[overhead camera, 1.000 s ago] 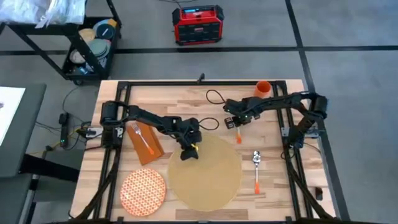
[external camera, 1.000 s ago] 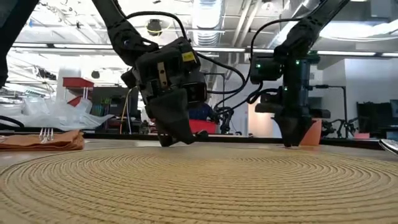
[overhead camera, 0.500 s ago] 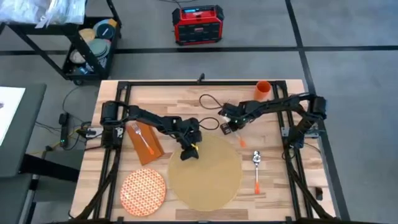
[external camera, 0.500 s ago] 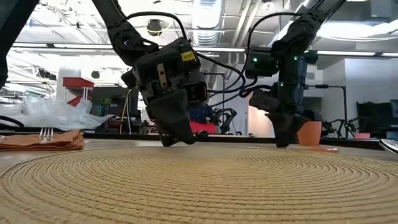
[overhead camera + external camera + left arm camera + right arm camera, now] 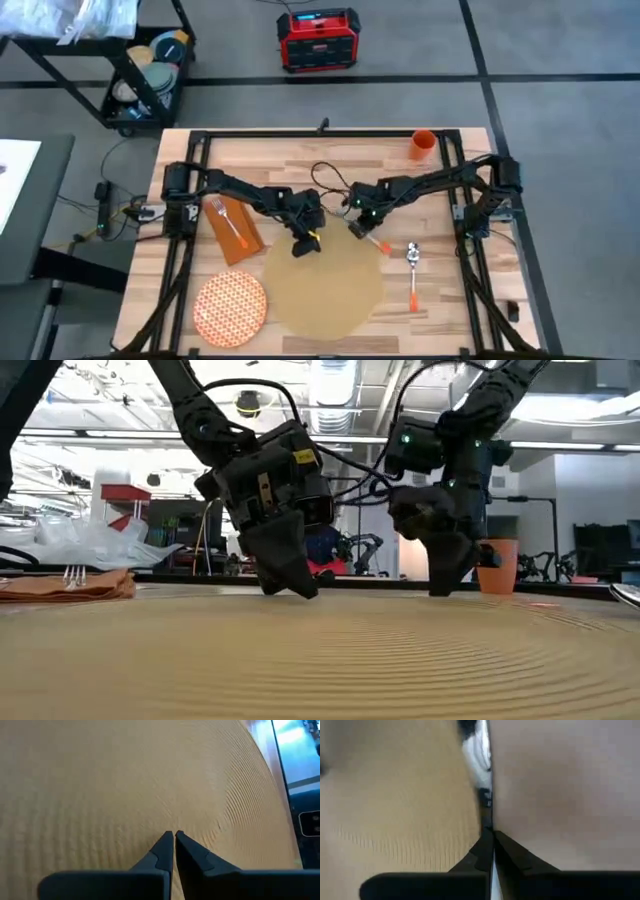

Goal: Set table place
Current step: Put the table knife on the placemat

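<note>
Right gripper (image 5: 357,228) swung to placemat (image 5: 322,290) rim (knife-clamped) | left gripper (image 5: 303,246) jaws closed on mat

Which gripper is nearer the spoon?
Right. The right gripper sits just left of the spoon; the left gripper is farther off, over the placemat.

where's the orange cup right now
In the high view the cup stands at the table's far right corner, apart from the other tableware, behind the right arm.
</note>
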You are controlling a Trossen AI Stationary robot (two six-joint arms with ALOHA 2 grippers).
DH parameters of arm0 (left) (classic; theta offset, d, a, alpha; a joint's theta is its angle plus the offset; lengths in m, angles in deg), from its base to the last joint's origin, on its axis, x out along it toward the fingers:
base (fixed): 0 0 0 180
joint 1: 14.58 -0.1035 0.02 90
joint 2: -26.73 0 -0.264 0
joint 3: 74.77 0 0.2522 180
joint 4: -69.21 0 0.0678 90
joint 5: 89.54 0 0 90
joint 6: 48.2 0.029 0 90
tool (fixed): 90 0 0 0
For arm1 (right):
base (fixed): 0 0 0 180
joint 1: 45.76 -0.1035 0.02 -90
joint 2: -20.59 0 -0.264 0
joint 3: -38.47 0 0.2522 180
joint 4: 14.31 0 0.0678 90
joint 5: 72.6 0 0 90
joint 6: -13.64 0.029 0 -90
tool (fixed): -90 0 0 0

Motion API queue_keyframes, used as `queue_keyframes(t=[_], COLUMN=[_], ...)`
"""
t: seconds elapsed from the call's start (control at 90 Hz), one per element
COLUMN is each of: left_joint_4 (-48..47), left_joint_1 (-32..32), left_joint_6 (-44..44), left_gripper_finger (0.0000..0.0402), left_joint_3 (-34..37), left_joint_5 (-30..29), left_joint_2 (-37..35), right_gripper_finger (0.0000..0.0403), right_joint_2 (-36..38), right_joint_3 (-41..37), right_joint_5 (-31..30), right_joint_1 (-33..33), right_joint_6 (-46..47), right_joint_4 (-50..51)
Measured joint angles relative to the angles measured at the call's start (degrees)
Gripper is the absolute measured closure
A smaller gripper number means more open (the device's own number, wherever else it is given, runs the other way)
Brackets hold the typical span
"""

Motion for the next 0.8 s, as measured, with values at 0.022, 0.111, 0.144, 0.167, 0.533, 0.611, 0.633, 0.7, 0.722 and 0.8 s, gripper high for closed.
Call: queue_keyframes(t=[0.022,0.111,0.144,0.167,0.533,0.611,0.633,0.7,0.722,0.8], left_joint_4=[0.04,0.11,0.12,0.13,-0.08,-0.09,-0.09,-0.09,-0.09,-0.09], left_joint_1=[-0.02,-0.04,-0.04,-0.04,-0.04,-0.06,-0.11,-0.13,-0.13,-0.13], left_joint_6=[-0.03,-0.19,-0.21,-0.19,-0.72,-0.65,-0.65,-0.65,-0.65,-0.64], left_gripper_finger=[0.0402,0.0402,0.0402,0.0402,0.0402,0.0402,0.0402,0.0402,0.0402,0.0402], left_joint_3=[0.00,0.00,0.00,0.00,0.00,0.00,0.00,0.00,0.00,0.00], left_joint_5=[-0.16,-0.52,-0.56,-0.56,-0.47,-0.46,-0.41,-0.28,-0.28,-0.28], left_joint_2=[-0.02,-0.02,-0.02,-0.02,-0.02,-0.02,-0.02,-0.02,-0.02,-0.02], right_gripper_finger=[0.0402,0.0402,0.0402,0.0402,0.0388,0.0379,0.0377,0.0371,0.0369,0.0363], right_joint_2=[0.02,0.05,0.05,0.05,0.29,0.30,0.33,0.49,0.63,1.01], right_joint_3=[0.39,1.92,2.61,3.09,4.45,4.39,4.39,4.38,4.36,4.39], right_joint_5=[-0.04,-1.82,-3.13,-3.94,-9.65,-10.08,-10.24,-10.86,-11.04,-11.44], right_joint_1=[-0.74,-3.37,-4.29,-4.89,-16.39,-18.52,-19.10,-20.48,-20.77,-20.76], right_joint_6=[-0.20,-0.31,-0.38,-0.59,1.86,4.50,5.31,7.70,8.13,8.35], right_joint_4=[-0.06,0.40,0.91,1.36,18.91,18.93,18.97,19.14,19.37,20.10])
